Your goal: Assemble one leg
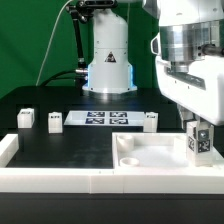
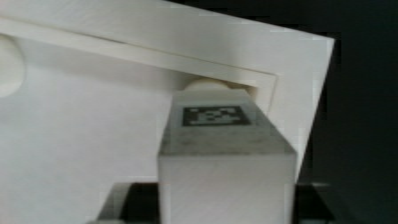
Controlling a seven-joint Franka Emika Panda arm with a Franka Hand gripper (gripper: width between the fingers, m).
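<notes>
My gripper (image 1: 201,128) is shut on a leg (image 1: 201,141), a small white post with a marker tag, at the exterior view's right. I hold it upright over the near right corner of the large white tray-like piece (image 1: 150,152). In the wrist view the leg (image 2: 222,140) fills the middle, its tag facing the camera, and its far end sits at the corner recess (image 2: 228,84) of the tray-like piece (image 2: 89,120). Three more legs stand on the table: one (image 1: 26,118), another (image 1: 54,122) and a third (image 1: 151,121).
The marker board (image 1: 104,119) lies flat at the table's middle back. The robot base (image 1: 108,60) stands behind it. A white rail (image 1: 60,180) runs along the table's front and a white wall (image 1: 6,148) along the exterior view's left.
</notes>
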